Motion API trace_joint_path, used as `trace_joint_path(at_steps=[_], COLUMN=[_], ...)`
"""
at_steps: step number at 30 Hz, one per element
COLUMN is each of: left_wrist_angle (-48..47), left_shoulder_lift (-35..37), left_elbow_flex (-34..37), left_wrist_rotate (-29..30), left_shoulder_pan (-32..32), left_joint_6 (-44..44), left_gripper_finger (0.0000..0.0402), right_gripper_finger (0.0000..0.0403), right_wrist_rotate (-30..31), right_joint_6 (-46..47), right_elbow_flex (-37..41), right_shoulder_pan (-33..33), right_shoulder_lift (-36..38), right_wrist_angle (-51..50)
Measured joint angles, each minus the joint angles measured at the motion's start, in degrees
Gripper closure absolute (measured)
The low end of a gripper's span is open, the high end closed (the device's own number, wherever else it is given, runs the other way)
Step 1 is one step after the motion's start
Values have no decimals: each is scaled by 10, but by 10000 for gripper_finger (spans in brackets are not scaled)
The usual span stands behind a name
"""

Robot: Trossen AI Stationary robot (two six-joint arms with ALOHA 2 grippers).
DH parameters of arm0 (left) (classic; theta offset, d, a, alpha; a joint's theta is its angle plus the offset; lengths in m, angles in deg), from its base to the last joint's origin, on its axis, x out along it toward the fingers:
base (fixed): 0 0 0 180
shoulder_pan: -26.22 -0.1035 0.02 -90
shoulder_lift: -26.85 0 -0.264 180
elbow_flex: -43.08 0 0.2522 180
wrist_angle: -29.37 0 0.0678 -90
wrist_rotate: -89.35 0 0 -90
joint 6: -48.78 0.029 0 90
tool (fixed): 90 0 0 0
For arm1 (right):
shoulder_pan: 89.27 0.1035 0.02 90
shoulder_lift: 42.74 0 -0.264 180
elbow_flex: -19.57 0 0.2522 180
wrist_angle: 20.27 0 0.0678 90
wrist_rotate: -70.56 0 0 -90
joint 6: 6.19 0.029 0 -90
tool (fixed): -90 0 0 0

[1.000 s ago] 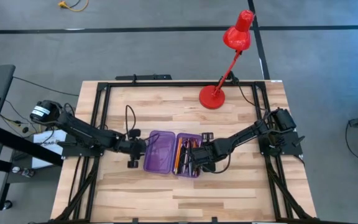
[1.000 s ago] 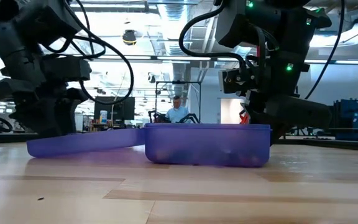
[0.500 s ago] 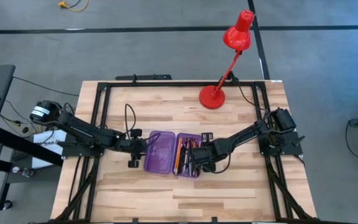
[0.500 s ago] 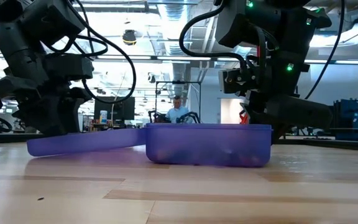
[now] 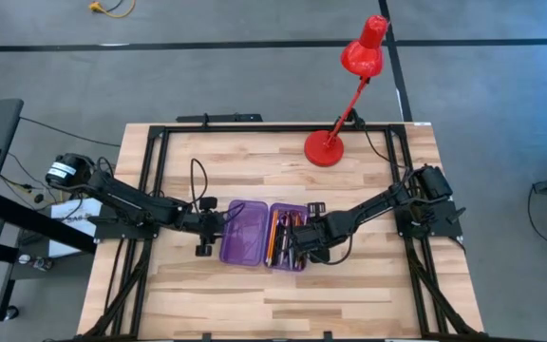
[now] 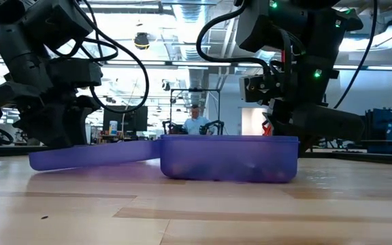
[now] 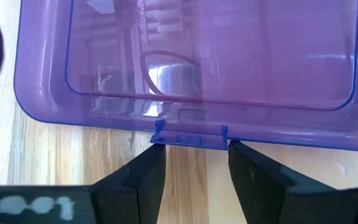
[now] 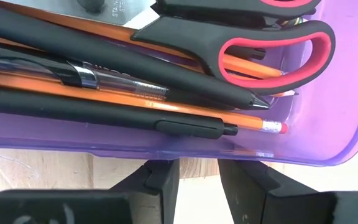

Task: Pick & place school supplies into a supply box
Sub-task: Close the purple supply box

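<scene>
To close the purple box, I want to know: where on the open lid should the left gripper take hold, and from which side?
Probably at the lid's small latch tab on its free long edge, coming level from the left, away from the hinge. The lid lies open and almost flat beside the supply box, so only that outer edge is reachable. The left gripper already faces it, fingers open on either side of the tab.

Robotics lab or open-plan workshop. Evidence: wooden table (image 5: 283,275) in black metal frame on grey concrete floor (image 5: 207,76), loose cables at 9 o'clock. Low view shows exposed ceiling ducts (image 6: 182,64), strip lighting, monitors (image 6: 124,122), seated person (image 6: 194,122) at distant workstation. Red desk lamp (image 5: 349,85) at table's 1 o'clock.
</scene>
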Motion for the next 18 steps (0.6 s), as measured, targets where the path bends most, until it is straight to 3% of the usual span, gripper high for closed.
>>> trace_joint_path(at_steps=[9,18], left_wrist_angle=[-2,-21], left_shoulder_lift=[8,80], left_elbow_flex=[0,0], left_wrist_rotate=[0,0], left_shoulder_pan=[2,2], left_joint_6=[3,7], left_gripper_finger=[239,239], right_gripper_finger=[296,296], right_wrist_rotate=[1,2], right_joint_6=[-1,0], right_elbow_flex=[0,0], right_shoulder_pan=[0,0], right_shoulder_lift=[0,0], right_wrist_angle=[0,0])
